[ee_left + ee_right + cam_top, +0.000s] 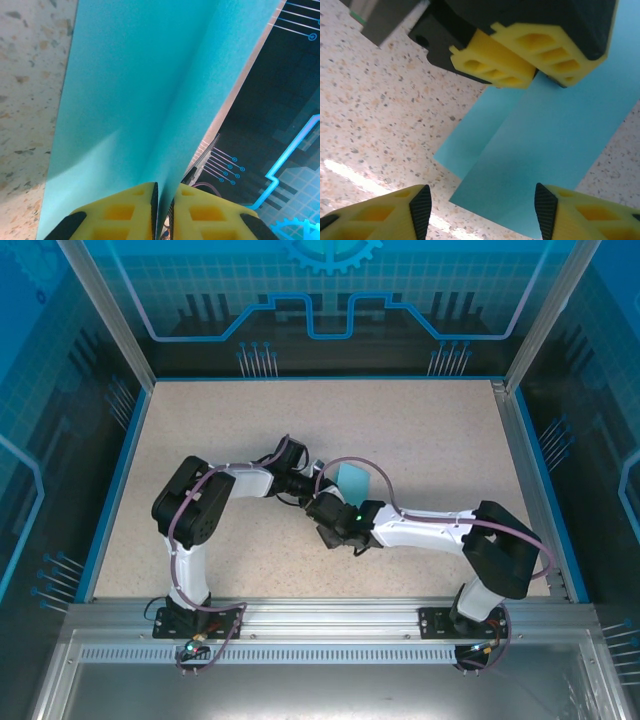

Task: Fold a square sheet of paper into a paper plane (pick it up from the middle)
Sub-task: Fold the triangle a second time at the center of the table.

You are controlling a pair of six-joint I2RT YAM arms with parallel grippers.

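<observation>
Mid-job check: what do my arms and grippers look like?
Left arm and right arm: white links, black joints, a mauve cable along each, green light at the right wrist. Fingers: yellow moulded blocks with recesses, black pads.

White-black arms (240,481), purple cables (350,459), yellow tool fingers (375,212)

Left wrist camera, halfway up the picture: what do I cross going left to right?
Speckled beige tabletop → thin cyan sheet of paper, creased down its length → dark enclosure wall with blue circuit-line pattern.
</observation>
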